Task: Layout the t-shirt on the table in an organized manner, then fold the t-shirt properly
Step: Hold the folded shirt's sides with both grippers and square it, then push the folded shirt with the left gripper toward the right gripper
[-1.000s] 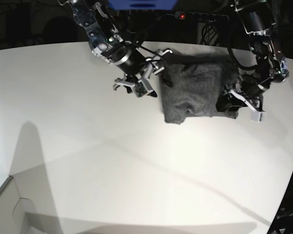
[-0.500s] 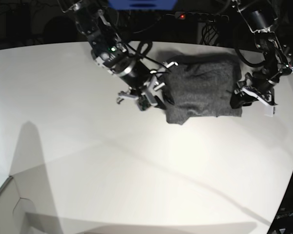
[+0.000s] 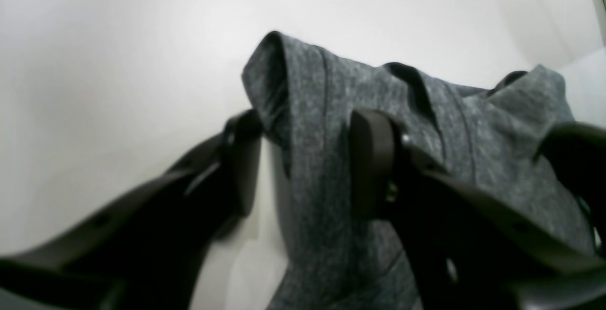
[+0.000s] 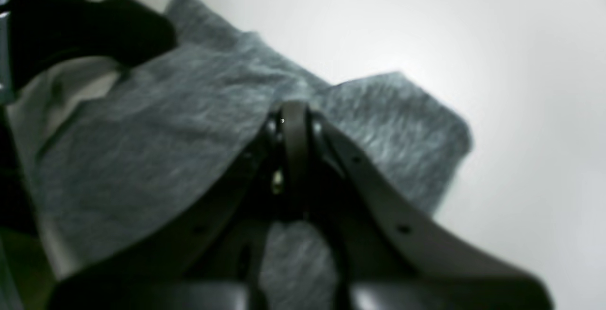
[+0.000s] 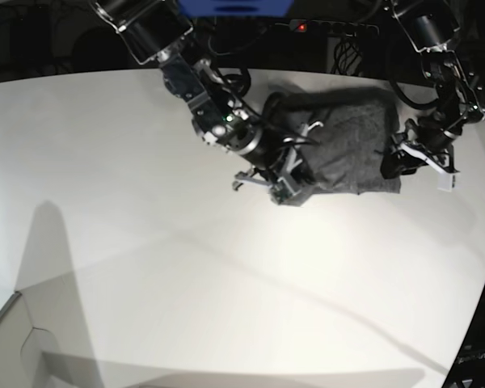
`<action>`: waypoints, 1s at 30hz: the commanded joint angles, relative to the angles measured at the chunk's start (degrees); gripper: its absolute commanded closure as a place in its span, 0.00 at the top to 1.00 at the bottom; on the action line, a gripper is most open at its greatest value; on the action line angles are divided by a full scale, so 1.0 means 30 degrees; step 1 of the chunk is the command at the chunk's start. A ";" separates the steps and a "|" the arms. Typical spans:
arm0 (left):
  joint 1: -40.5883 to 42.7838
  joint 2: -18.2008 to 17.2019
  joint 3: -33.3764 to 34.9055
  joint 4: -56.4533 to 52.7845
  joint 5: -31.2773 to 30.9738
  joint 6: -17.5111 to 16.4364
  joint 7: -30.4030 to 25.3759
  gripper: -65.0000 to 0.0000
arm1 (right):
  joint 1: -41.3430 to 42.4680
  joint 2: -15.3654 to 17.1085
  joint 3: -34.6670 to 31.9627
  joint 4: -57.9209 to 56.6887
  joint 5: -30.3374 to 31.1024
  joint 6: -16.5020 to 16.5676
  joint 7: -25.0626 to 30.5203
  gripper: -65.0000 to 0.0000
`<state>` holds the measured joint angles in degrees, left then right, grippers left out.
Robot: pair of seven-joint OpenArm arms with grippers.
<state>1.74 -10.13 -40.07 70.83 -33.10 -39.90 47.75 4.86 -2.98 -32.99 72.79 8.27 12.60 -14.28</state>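
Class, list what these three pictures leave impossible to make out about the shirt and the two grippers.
- Base view: the right gripper covers the t-shirt corner; sleeves hidden by folds.
- Right wrist view: blurred, so whether the shut fingers pinch cloth is unclear.
- Left wrist view: the left gripper straddles a fold; the lower frame edge cuts off the shirt.

1. The counter (image 5: 145, 267) lies open across the near and left parts.
2. The t-shirt (image 5: 352, 145) occupies the far right, flanked by the right claw (image 5: 279, 182) and the left claw (image 5: 416, 162).
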 commanded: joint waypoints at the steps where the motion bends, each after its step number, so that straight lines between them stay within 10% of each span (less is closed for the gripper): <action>1: -0.0125 -0.0184 -0.0019 0.0259 -0.0057 -0.0033 0.0070 0.46 | 0.0269 0.0013 0.0551 0.0219 0.0041 0.0034 0.0322 0.00; 30: 0.3069 0.0432 0.0801 0.6794 -0.4658 -0.0033 0.0099 0.48 | -0.4771 0.3441 0.6177 0.7164 0.0041 0.0122 0.0146 0.00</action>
<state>11.00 -8.03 -37.28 90.41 -46.13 -39.66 49.06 -9.76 7.35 -14.50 93.47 7.90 12.60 -15.03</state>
